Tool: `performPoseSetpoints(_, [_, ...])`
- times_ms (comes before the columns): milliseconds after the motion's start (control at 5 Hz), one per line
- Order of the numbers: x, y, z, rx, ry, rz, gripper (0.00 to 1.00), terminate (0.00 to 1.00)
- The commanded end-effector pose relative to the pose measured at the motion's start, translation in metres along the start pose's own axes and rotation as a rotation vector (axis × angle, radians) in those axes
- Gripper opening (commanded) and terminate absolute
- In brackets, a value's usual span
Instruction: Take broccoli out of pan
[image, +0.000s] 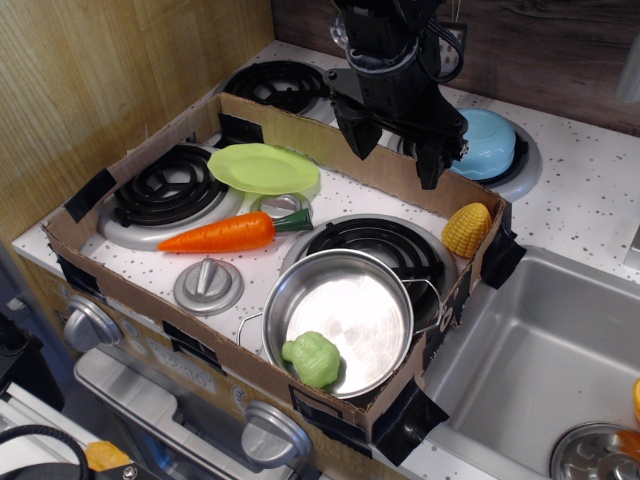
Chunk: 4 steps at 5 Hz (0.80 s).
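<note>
A: Up top, near the back edge of the counter (590, 215): gripper (392, 150) hanging in the air, fingers (354, 135) spread apart, nothing between them.

B: Agreed, released and bare. Well clear of the pan (338, 320), too. Just above the back wall of the cardboard tray (300, 128).

A: And down front, the broccoli (312, 359)! Sitting inside the pan, tucked against the near wall, slightly left of middle. Light green, lumpy, small next to all that steel.

B: Pan resting over the front right burner (380, 245), by the tray's front right corner. One wire handle poking right, another poking left.

A: Over to the left now: orange carrot (225, 232) lying flat, green tip pointing right, between the left burner (165, 185) and the pan.

B: Just behind it, lime-green plate (264, 167), tilted a little, overlapping the left burner's rim. Something metallic tucked under the plate's front edge; cannot tell what.

A: Silver knob (208, 285) in front of the carrot, near the tray's front wall.

B: Yellow corn (467, 230) leaning in the tray's right corner, close to the pan's burner.

A: Outside the tray, back right: light-blue bowl (487, 143), partly hidden by the fingers.

B: Right edge of the counter: sink (530, 370), sunk below the surface, a drain at its front right corner.
</note>
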<state>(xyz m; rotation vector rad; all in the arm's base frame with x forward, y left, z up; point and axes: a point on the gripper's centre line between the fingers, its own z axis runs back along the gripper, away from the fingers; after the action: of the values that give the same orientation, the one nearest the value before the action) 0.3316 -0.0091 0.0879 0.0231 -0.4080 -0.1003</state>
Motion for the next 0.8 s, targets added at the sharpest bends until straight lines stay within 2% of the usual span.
performPoseSetpoints(0, [0.000, 0.000, 0.000, 0.000, 0.000, 0.000, 1.00, 0.00])
performPoseSetpoints(200, [0.014, 0.012, 0.018, 0.040, -0.046, -0.062, 1.00, 0.00])
performPoseSetpoints(400, [0.003, 0.017, 0.038, 0.086, -0.059, -0.120, 1.00, 0.00])
performPoseSetpoints(600, [-0.009, 0.015, 0.053, 0.128, -0.066, -0.091, 1.00, 0.00])
